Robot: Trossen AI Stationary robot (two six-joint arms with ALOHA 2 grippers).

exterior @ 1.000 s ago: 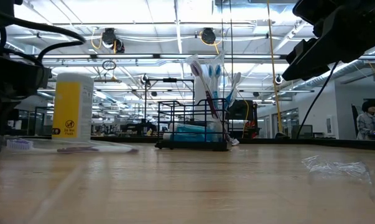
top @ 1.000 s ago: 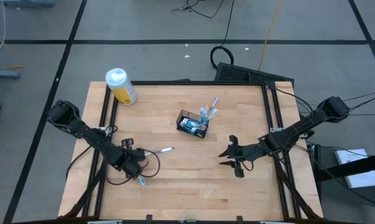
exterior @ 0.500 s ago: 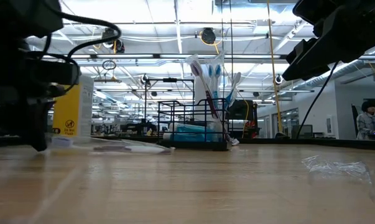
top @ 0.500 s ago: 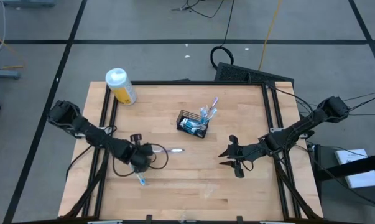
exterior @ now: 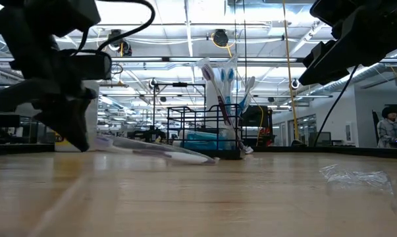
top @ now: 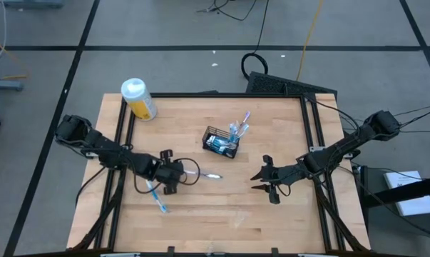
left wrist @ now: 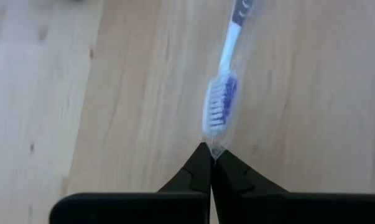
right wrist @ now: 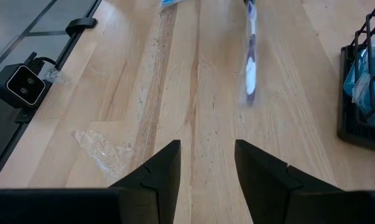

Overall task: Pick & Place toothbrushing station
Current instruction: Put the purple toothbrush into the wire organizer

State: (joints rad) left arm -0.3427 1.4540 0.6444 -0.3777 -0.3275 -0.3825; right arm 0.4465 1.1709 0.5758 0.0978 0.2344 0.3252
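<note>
The black wire-mesh basket (top: 221, 143) stands mid-table with white-and-blue toothbrushes (top: 238, 128) upright in it and teal tubes inside; it also shows in the low view (exterior: 205, 131). My left gripper (top: 182, 174) is to its near left, shut on a toothbrush in a clear wrapper (top: 204, 175), also visible in the left wrist view (left wrist: 221, 99). A second toothbrush (top: 156, 196) lies flat on the table nearer the front edge. My right gripper (top: 257, 180) hovers open and empty right of centre, also seen in the right wrist view (right wrist: 207, 155). My left gripper pinches the clear wrapper's end (left wrist: 214, 149), just beyond the bristle head, between its two fingertips. The fingers come from the table's left and lie along the brush. The brush slants down from the fingers, with its handle end (exterior: 208, 158) low at the table.
A yellow bottle with a white cap (top: 138, 98) stands at the far left corner. A scrap of clear plastic (right wrist: 100, 146) lies on the table near my right gripper. Bare wood lies between the basket and the front edge.
My left gripper has moved toward the table's right edge and a little toward the far edge, nearer the basket, staying shut. The wrapped toothbrush has moved along with it. The second toothbrush has stayed where it was.
</note>
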